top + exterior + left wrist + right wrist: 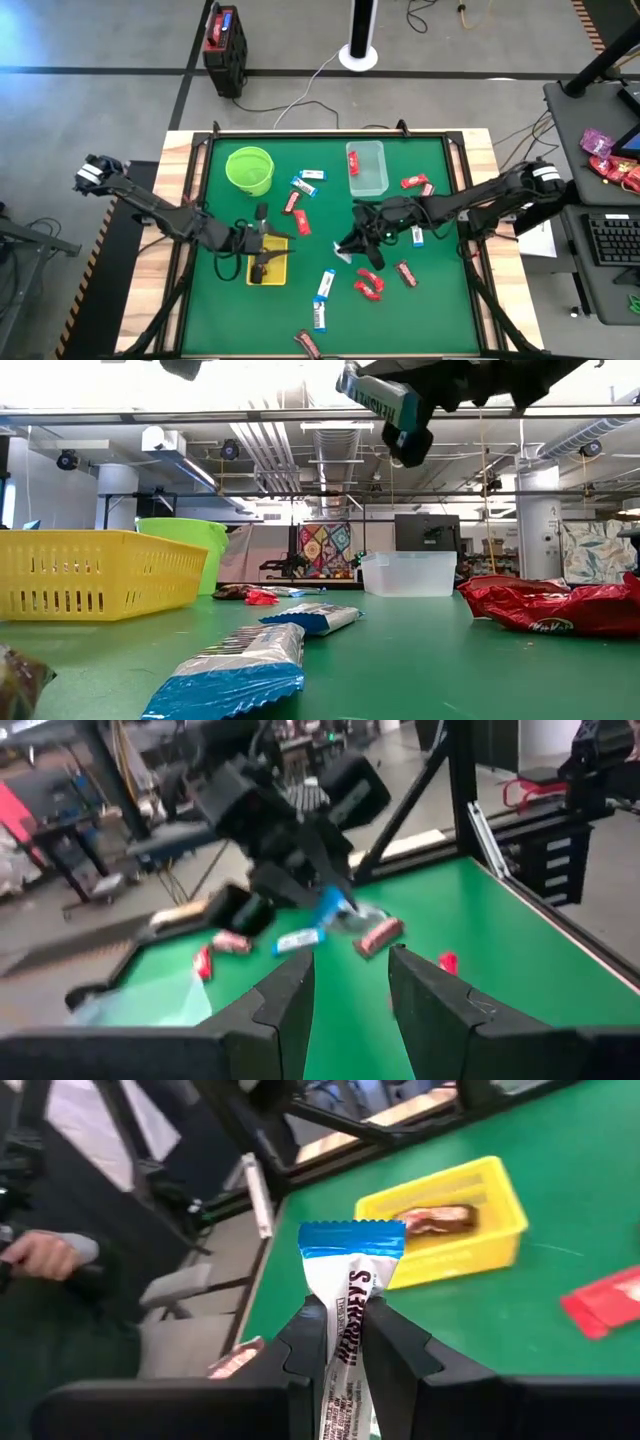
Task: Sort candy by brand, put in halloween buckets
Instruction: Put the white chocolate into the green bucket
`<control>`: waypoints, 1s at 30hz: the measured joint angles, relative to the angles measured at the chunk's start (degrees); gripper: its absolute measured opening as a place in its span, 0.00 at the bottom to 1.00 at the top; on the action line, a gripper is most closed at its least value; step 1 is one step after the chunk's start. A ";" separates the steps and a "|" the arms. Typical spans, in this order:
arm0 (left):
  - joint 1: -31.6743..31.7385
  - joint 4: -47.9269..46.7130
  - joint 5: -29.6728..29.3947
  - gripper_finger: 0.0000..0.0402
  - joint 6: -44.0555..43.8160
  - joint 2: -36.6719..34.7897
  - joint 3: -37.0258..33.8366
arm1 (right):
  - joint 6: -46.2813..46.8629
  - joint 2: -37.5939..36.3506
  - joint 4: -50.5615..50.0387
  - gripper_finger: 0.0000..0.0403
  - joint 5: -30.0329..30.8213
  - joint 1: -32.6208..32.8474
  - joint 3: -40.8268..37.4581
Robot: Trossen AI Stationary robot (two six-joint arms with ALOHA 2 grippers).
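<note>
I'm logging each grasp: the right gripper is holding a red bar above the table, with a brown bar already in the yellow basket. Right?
Not quite: the right gripper is shut on a blue-and-white bar, not a red one, as the right wrist view shows. The brown bar does lie in the yellow basket.

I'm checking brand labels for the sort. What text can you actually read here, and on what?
"KitKat", partly readable, on the red wrapper at the low view's right.
Print on the blue-and-white bar in the right tool: sideways, unreadable.
Blue-and-white bars on the table: blurred.
Other candy in the high view: too small.
</note>
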 joint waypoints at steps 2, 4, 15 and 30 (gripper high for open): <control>1.72 0.51 3.22 0.29 0.62 1.59 0.74 | 0.02 1.42 2.76 0.12 -1.48 0.00 -0.02; 3.72 0.53 8.45 0.29 0.54 3.38 1.65 | 0.06 2.80 5.22 0.12 -2.77 0.00 -0.02; 9.96 0.94 17.78 0.29 3.87 16.64 10.13 | 0.15 5.15 11.20 0.12 -5.36 -0.02 -0.02; 12.57 3.43 29.57 0.27 4.64 20.67 13.59 | -0.07 4.88 11.53 0.12 -7.30 0.00 -0.02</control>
